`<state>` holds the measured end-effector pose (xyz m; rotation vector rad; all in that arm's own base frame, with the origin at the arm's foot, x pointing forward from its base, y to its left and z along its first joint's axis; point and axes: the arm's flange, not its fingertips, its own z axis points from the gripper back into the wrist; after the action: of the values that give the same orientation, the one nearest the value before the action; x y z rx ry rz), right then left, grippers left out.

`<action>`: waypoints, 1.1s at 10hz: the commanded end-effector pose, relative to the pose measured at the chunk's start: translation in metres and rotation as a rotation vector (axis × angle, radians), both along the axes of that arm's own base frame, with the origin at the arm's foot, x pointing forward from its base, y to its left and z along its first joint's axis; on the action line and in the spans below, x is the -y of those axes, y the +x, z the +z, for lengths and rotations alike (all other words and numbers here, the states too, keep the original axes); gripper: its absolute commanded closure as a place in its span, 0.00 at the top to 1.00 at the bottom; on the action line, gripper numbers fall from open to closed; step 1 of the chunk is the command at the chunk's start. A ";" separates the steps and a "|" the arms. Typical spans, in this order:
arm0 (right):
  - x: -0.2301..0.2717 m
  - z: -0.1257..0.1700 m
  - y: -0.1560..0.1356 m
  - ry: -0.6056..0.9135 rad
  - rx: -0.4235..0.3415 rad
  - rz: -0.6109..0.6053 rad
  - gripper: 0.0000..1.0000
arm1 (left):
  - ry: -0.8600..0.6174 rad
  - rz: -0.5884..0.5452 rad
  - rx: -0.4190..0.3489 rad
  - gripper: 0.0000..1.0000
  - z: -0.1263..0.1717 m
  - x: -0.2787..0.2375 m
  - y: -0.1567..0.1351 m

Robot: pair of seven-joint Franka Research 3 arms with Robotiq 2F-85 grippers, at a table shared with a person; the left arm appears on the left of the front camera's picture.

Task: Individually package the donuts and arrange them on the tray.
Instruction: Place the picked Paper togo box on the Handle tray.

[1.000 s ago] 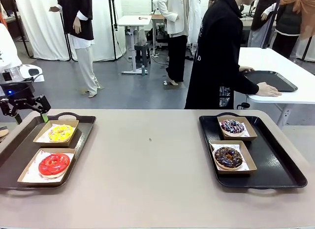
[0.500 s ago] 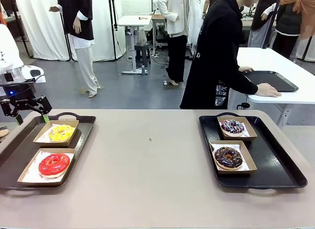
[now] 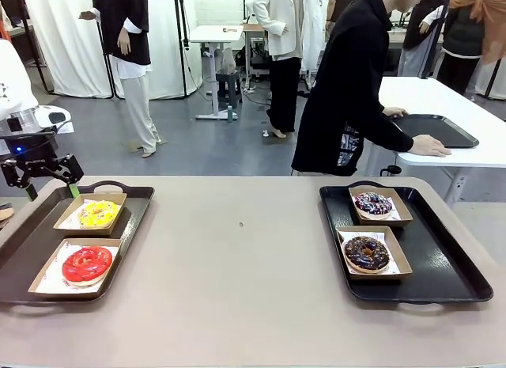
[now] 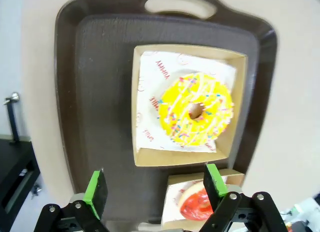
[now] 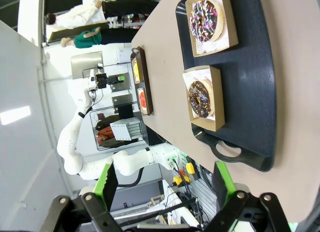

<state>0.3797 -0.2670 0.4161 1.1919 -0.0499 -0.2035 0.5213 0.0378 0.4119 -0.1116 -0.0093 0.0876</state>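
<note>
Beige tabletop [image 3: 245, 265] is seen across the front view, with a person in black [image 3: 348, 91] standing beyond its far edge, both hands resting on a white side table [image 3: 451, 115].

Two dark plastic trays are set on the beige surface. On the left tray [image 3: 24, 249], a glossy yellow sprinkled ring donut [image 3: 98, 213] and a glossy red ring donut [image 3: 86, 263] are each laid in a shallow paper-lined cardboard box [image 3: 67, 221]. On the right tray [image 3: 458, 265], a dark donut with white-purple sprinkles [image 3: 373, 202] is boxed at the far end and a dark chocolate donut [image 3: 367, 252] nearer.

The left gripper [image 3: 41, 172] is held above the left tray's far end, jaws spread wide and empty; its green pads [image 4: 96, 190] are seen beside the yellow donut's box. The right gripper [image 5: 165, 184] is likewise spread wide, holding nothing, off the right tray's handle end.
</note>
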 end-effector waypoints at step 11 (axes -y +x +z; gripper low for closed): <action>-0.001 0.002 -0.001 0.006 -0.009 -0.007 1.00 | -1.159 0.204 0.146 1.00 -0.033 -0.236 -0.175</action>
<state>0.3796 -0.2672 0.4160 1.1921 -0.0500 -0.2040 0.3436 0.2613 0.3736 -1.2291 -0.1057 0.3091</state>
